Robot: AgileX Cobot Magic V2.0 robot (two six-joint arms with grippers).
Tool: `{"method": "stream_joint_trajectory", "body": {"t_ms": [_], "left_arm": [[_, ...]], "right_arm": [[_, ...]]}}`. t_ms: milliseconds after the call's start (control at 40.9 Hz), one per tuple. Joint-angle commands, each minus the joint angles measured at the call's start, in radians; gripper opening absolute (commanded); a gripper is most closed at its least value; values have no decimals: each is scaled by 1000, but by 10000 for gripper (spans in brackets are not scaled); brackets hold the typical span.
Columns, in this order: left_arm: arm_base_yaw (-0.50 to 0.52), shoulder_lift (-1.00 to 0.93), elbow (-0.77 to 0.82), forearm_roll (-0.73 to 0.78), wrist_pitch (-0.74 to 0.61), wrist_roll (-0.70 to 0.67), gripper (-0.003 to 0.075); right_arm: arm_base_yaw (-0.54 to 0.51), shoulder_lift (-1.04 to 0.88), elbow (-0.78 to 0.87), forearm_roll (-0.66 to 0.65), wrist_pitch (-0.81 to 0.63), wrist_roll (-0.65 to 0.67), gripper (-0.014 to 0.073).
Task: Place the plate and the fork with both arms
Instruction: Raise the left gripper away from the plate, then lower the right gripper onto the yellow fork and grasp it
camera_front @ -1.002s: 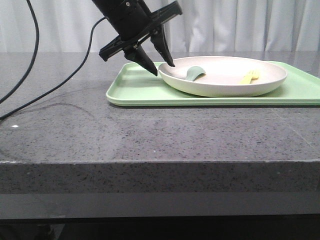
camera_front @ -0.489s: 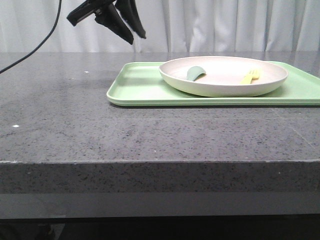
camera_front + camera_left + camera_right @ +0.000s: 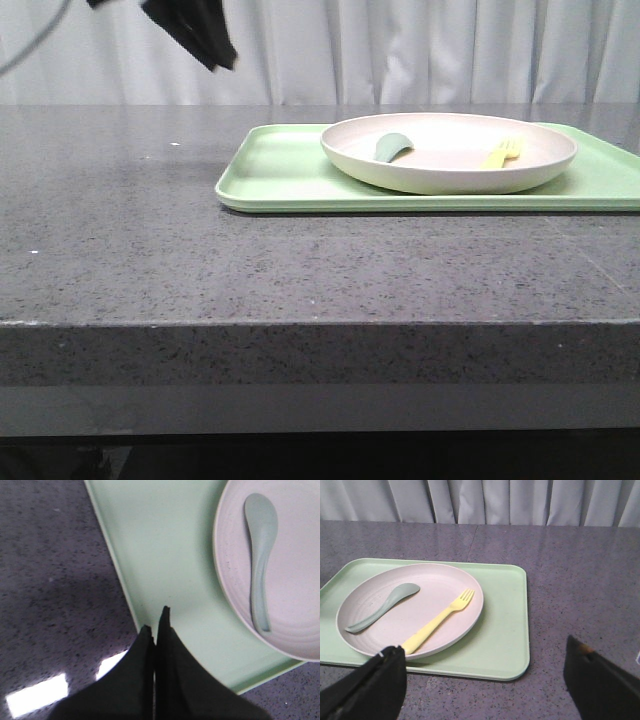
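Plate [image 3: 410,611] w/ fork [image 3: 438,621] on tray [image 3: 506,630] (near-left corner free); left end effector [image 3: 156,625] pressed together, right [image 3: 485,680] spread

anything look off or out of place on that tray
Nothing stands out. The plate sits flat on the green tray, with the fork and a grey-green spoon lying inside it, apart from each other. No spill or damage shows. The left gripper is shut and empty; the right gripper is open and empty.
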Motion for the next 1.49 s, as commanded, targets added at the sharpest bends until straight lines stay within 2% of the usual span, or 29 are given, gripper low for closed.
{"method": "stream_joint_trajectory", "body": {"t_ms": [0,196,440,611,758,880,978,1125,1320,1467], "left_arm": [[7,-158,62,22,-109,1,-18],[49,-418,401,126,-349,1,-18],[161,-740,770,133,-617,1,-18],[174,-997,1047,153,-812,10,-18],[172,-1213,1261,146,-909,10,-18],[172,-1396,1405,153,-935,16,-18],[172,-1548,1482,153,-935,16,-18],[172,-1703,1538,153,-935,16,-18],[172,-1772,1549,153,-936,16,-18],[172,-1772,1549,153,-936,16,-18]], "right_arm": [[1,6,-37,-6,-68,-4,654],[1,6,-37,-6,-67,-4,654],[1,6,-37,-6,-67,-4,654],[1,6,-37,-6,-67,-4,654],[1,6,-37,-6,-67,-4,654],[1,6,-37,-6,-75,-4,654],[1,7,-37,8,-83,-3,654],[1,69,-83,97,-37,-2,654],[10,327,-308,113,159,-3,654],[56,543,-472,155,276,-3,654]]}}
